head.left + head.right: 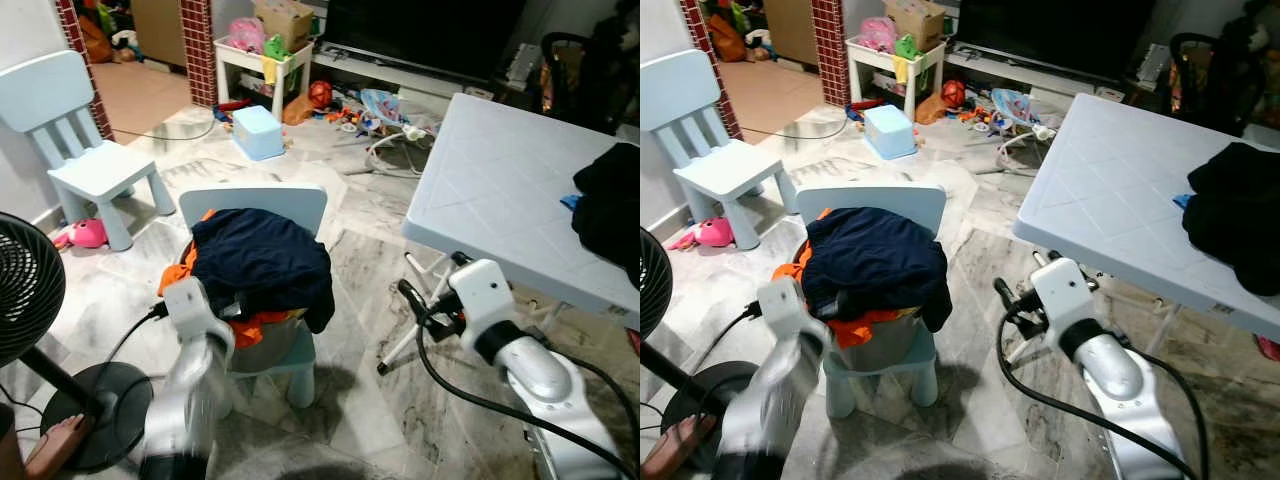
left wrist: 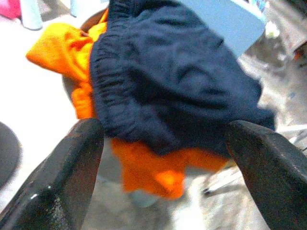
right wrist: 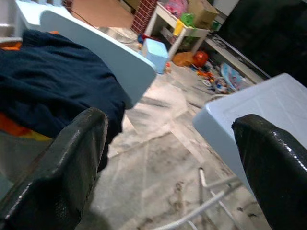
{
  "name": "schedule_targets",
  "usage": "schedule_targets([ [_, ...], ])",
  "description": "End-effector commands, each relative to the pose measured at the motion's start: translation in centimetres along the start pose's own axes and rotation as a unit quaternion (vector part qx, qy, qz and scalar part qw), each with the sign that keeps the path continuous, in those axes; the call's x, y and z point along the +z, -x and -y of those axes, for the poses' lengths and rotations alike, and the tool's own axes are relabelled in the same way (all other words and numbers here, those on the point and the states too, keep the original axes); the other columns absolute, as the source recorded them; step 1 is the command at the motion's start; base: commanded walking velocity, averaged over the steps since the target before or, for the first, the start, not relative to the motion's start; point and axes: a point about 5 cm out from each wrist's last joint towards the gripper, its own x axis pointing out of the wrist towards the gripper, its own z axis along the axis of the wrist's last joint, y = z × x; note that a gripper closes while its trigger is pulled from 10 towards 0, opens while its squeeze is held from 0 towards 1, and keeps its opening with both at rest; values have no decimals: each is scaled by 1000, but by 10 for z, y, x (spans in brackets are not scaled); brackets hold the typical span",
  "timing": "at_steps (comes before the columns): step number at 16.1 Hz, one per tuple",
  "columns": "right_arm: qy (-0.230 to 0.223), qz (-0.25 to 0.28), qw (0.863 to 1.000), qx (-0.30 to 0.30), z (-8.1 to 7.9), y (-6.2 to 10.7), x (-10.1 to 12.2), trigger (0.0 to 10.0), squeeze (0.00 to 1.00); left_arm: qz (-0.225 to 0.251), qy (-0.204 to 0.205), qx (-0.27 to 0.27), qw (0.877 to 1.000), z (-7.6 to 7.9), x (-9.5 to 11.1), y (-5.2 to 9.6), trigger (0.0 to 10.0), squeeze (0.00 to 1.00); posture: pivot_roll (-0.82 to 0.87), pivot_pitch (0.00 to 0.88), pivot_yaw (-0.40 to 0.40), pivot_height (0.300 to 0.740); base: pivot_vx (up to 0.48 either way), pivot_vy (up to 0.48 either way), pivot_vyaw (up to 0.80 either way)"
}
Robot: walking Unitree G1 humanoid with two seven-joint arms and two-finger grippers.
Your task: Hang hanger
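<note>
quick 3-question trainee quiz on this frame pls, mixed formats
1. True or false: the navy garment lies on top of the orange clothing.
2. The left tool is: A) open, aimed at the clothes pile B) shut on a hanger C) resting on the table.
3. What lies on the white table at its far right?

Key: 1 true. 2 A. 3 a black garment.

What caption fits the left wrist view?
Open left gripper poised over navy garment lying on orange clothing piled in a grey bin on a light-blue chair.
</note>
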Motion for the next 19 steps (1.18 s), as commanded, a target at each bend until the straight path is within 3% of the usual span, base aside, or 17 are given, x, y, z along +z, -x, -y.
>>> schedule_targets([
  [1, -14, 6, 1000, -6, 1, -6, 1, 10000, 0, -1, -48, -13, 999, -4, -1, 9, 10000, 0, -136, 0, -113, 740, 0, 0, 0],
  [4, -24, 11, 1000, -6, -2, -17, 2, 10000, 0, -5, -105, -13, 994, -32, -5, 23, 10000, 0, -93, 0, -110, 740, 0, 0, 0],
  [6, -38, 19, 999, -10, -4, -21, 2, 10000, 0, 14, -110, -15, 994, -38, 2, 23, 10000, 0, -85, 0, -101, 740, 0, 0, 0],
  [8, -52, 24, 998, -24, -3, -24, 2, 10000, 0, 65, -110, -35, 991, -22, 19, 25, 10000, 0, -72, 0, -94, 740, 0, 0, 0],
  [11, -85, 23, 995, -47, -1, -27, -2, 10000, 0, 112, -107, -71, 985, -1, 25, 33, 10000, 0, -60, 0, -86, 740, 0, 0, 0],
  [13, -125, 14, 990, -72, 4, -26, -12, 10000, 0, 158, -153, -115, 969, 9, 28, 51, 10000, 0, -37, 0, -73, 740, 0, 0, 0],
  [19, -141, 8, 986, -92, 11, -26, -22, 10000, 0, 159, -177, -108, 965, -9, 26, 53, 10000, 0, -39, 0, -49, 740, 172, 0, 0],
])
